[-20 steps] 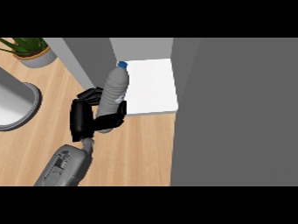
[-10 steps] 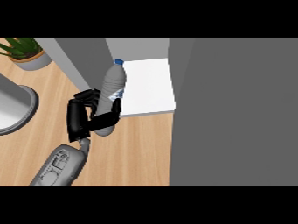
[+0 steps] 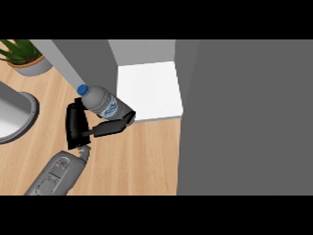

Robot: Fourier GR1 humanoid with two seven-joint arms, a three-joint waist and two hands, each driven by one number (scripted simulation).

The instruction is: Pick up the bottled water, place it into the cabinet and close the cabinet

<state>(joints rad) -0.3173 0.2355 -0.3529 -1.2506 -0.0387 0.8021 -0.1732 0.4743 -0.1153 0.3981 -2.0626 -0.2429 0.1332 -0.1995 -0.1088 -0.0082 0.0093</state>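
Your left hand [image 3: 84,124] is curled around the clear plastic water bottle with a blue cap [image 3: 104,103], tilted, with the white cabinet shelf [image 3: 148,89] just beyond.

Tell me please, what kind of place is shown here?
A room with a wooden floor, an open cabinet with a white shelf, and a potted plant in the corner. One hand holds a water bottle beside the cabinet.

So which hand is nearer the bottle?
Only one hand shows, curled round the bottle from below-left; left or right can't be told. The other is out of view.
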